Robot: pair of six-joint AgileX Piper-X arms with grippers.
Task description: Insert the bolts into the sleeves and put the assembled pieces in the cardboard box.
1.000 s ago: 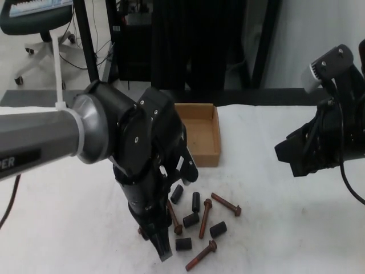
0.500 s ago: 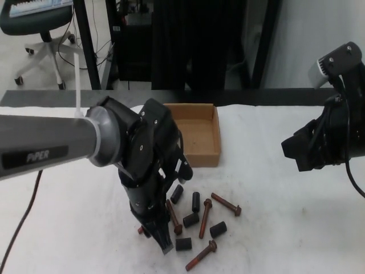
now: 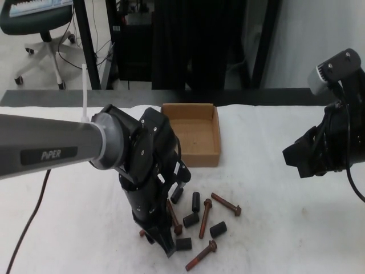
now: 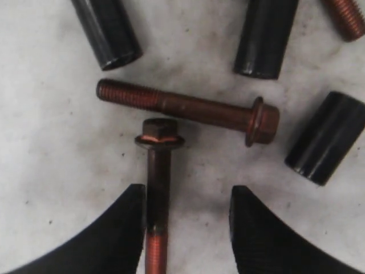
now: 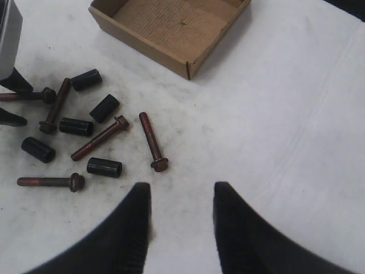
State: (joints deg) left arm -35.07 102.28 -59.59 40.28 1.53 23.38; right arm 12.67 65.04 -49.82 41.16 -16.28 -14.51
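Several rusty bolts and black sleeves lie loose on the white bench. My left gripper [image 4: 187,197] is open and low over the pile, its fingers either side of one bolt [image 4: 157,182]; the shank lies close to one finger. A second bolt [image 4: 188,108] lies crosswise just past that bolt's head, with sleeves [image 4: 108,31] [image 4: 326,137] around it. In the high view the left gripper [image 3: 163,241] points down at the near-left edge of the pile, beside a sleeve [image 3: 183,244]. My right gripper [image 5: 181,197] hangs open above bare bench, right of the pile. The cardboard box [image 3: 199,158] is empty.
The box [image 5: 137,43] stands behind the pile, toward the bench's far edge. The left arm's bulky wrist [image 3: 142,165] hides part of the pile's left side. The right arm [image 3: 328,148] hovers at the right. White bench surface spreads to the right and left of the pile.
The left arm has shifted slightly, still low over the pile's near-left edge. The right arm has drifted slightly to the right.
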